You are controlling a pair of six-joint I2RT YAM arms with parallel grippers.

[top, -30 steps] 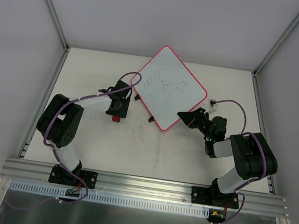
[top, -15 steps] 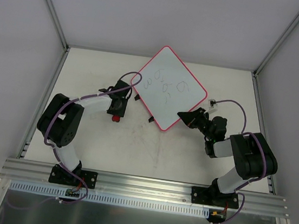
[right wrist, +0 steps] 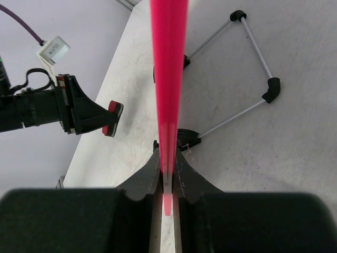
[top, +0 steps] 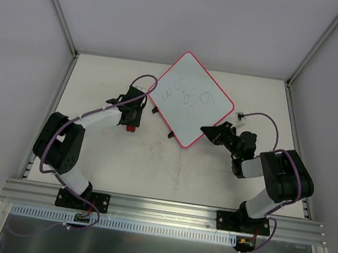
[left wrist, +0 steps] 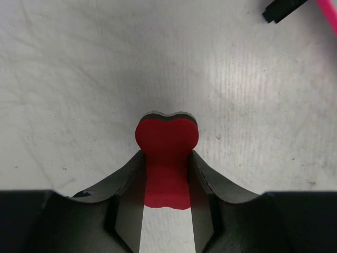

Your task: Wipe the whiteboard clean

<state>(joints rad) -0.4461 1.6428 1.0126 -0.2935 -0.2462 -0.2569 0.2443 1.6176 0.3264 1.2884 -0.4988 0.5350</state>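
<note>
The whiteboard [top: 191, 100] is a white square with a pink rim and dark scribbles, standing as a diamond at the back middle of the table. My right gripper [top: 208, 133] is shut on its lower right rim; the right wrist view shows the rim edge-on [right wrist: 167, 79] between the jaws [right wrist: 167, 167]. My left gripper [top: 132, 122] is shut on the small red eraser [top: 132, 127], just left of the board. In the left wrist view the eraser [left wrist: 167, 158] sits between the fingers [left wrist: 166, 174] above the table.
A thin wire stand with black corner pieces [right wrist: 247, 68] lies on the table beneath the board. A black clip [left wrist: 281, 9] shows at the board's edge. Metal frame rails [top: 165, 211] run along the near side.
My left arm has shifted a little and carried the eraser a little up and back, closer to the board's left edge. The right arm and the board have not moved.
</note>
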